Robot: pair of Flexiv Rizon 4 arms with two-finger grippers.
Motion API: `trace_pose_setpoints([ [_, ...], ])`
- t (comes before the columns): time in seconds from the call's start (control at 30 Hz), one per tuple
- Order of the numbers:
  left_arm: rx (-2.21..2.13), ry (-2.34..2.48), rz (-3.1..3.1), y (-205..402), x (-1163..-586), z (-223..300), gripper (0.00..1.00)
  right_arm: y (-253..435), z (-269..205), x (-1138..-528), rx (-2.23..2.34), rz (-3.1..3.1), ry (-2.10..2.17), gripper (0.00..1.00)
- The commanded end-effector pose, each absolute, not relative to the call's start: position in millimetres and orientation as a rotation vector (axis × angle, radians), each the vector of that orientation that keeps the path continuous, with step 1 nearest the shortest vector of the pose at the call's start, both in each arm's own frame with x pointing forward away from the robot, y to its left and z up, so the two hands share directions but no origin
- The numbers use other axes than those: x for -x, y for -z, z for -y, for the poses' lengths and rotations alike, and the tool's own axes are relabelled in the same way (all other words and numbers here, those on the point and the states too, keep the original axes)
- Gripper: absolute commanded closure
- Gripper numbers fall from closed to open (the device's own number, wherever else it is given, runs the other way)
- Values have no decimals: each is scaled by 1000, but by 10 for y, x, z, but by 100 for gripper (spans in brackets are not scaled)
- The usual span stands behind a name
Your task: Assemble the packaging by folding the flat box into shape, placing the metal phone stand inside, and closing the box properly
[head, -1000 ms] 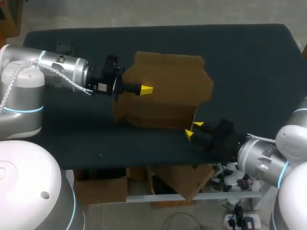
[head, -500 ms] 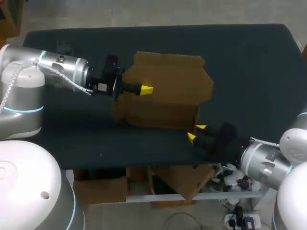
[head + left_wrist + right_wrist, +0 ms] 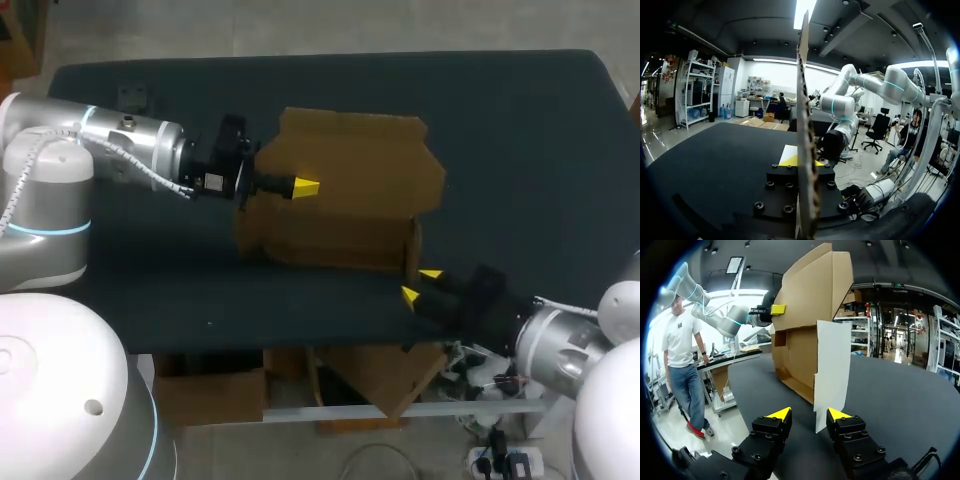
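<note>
Clamping one wall of the cardboard box (image 3: 350, 190): left gripper (image 3: 305, 186) has a yellow tip on each side of the panel, which shows edge-on in the left wrist view. Box stands partly folded mid-table (image 3: 520, 150), open side facing the right arm. Right gripper (image 3: 809, 415) fingers spread, nothing held, low by the box's near right corner. Pale side flap (image 3: 832, 365) hangs just ahead of its tips; contact unclear.
</note>
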State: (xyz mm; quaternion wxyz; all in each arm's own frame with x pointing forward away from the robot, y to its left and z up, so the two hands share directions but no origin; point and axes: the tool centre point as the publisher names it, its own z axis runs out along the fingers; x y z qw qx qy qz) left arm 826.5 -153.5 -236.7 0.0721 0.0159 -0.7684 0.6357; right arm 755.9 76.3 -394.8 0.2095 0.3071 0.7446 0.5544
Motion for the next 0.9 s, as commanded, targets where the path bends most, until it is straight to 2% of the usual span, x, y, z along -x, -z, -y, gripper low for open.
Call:
trace_pose_setpoints([
  [0.03,-45,-1909,2307,2395,-8269,1534,100,3906,-658,-7480,-837,-2077,-1558,53],
  [0.9,-45,-1909,2307,2395,-8269,1534,100,3745,-208,-7517,-570,-2241,-1546,53],
])
